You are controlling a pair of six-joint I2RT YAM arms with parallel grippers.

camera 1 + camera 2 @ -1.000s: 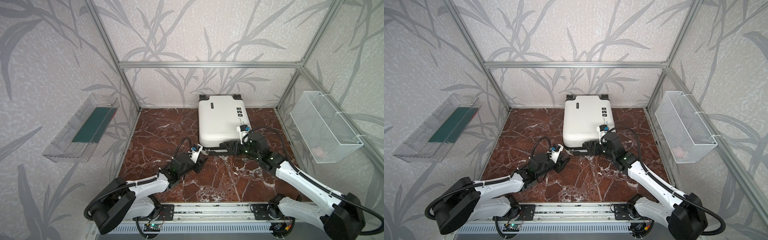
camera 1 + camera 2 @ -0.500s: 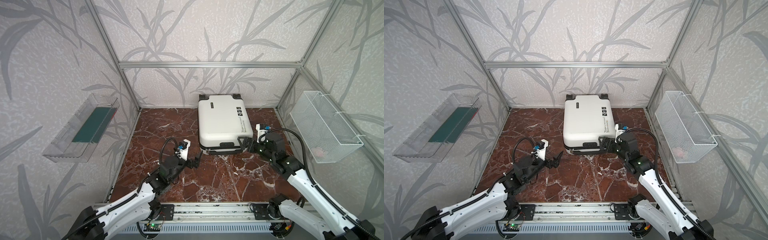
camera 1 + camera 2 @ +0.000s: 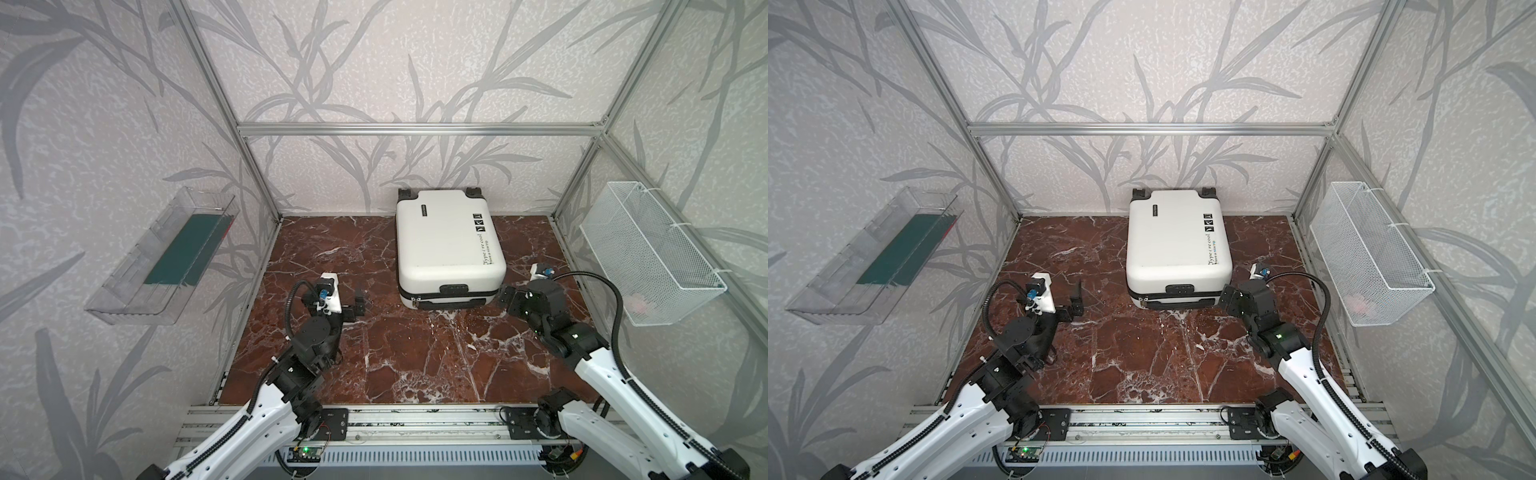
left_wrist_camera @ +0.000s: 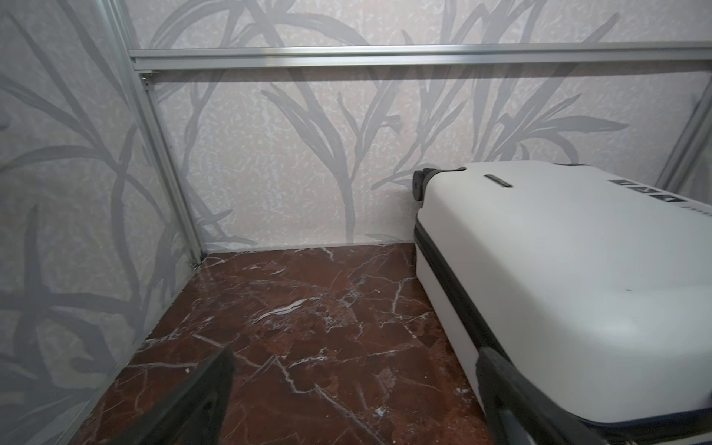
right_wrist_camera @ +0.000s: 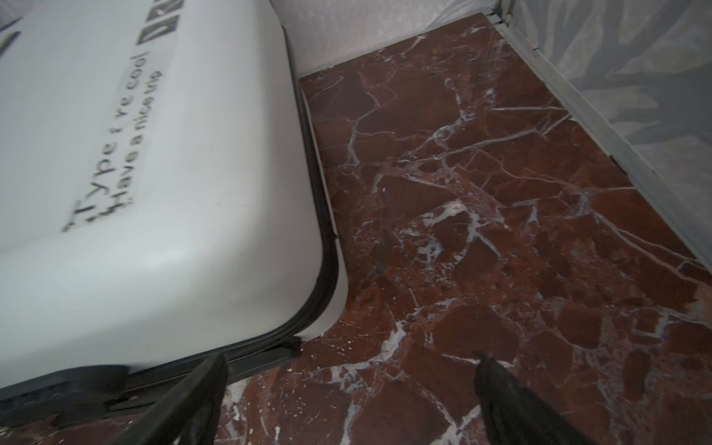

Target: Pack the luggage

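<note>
Marble tabletop (image 3: 415, 357): white suitcase (image 3: 449, 245) lies closed at its far end. I've pulled left gripper (image 3: 358, 304) and right gripper (image 3: 506, 297) back off the suitcase's handle end, jaws wide, empty. Packing looks finished.

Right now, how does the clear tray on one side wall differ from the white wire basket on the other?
The clear tray has solid see-through walls; the wire basket is white mesh. The tray holds a flat dark green thing, the basket something small and pink. In both top views the tray hangs on the left wall, the basket on the right wall. Both are long, open-topped and wall-mounted.
</note>
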